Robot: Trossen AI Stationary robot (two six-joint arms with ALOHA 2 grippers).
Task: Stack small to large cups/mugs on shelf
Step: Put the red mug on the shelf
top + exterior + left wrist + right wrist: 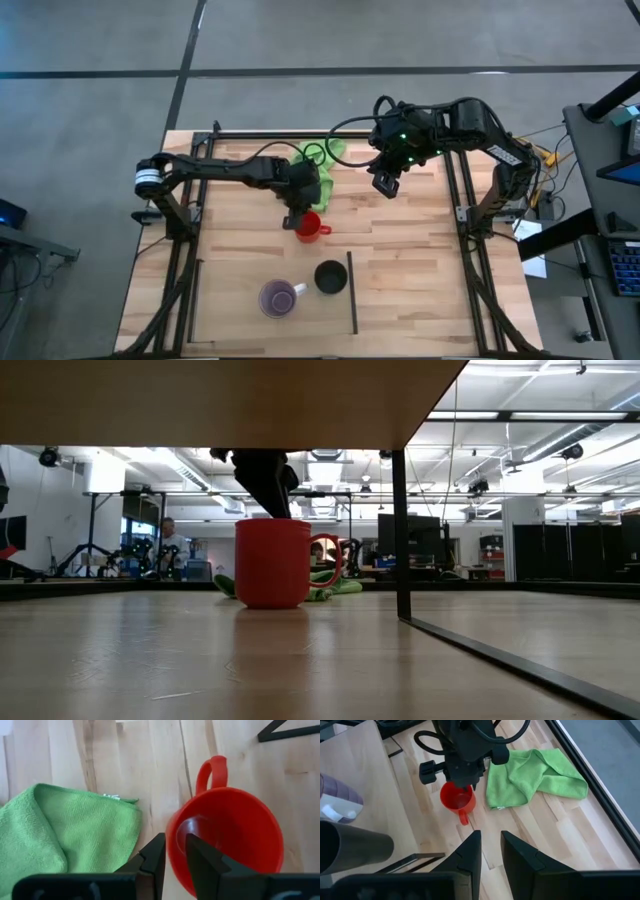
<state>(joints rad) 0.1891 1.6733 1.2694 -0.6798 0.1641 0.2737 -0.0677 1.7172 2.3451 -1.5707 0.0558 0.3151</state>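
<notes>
Shelf (250,285) holds purple cup (278,297) and black cup (331,277), side by side, unstacked. Red mug (311,226) stands on table beyond shelf, beside green cloth (325,160). Left gripper (173,857) straddles mug's rim. Step: grasping mug; next likely lift, carry shelfward. Right gripper (490,842) waits, slightly parted, empty.

Left gripper (173,856) straddles the red mug's (235,830) rim, one finger inside. Green cloth (65,835) lies just beside it.
</notes>
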